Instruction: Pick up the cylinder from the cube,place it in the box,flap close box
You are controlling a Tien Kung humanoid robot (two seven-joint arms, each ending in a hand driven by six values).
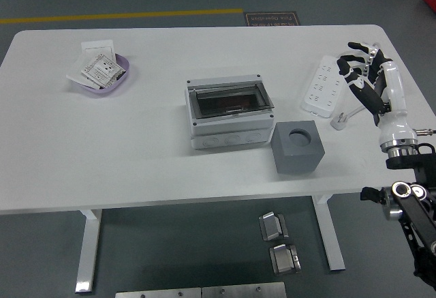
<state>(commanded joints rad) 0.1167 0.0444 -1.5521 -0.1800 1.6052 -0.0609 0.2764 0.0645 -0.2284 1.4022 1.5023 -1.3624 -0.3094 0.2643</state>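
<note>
While the right hand [366,73] hovers with fingers spread and empty, the matte grey cube [298,147] shows a round socket; the box's [230,112] smoked lid hides its inside.

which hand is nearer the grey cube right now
Right. The right hand hovers empty, fingers spread, over the power strip, up and to the right of the grey cube. The left hand is not in view.

Purple bowl [121,80] of packets far left; white power strip [321,93] far right.
</note>
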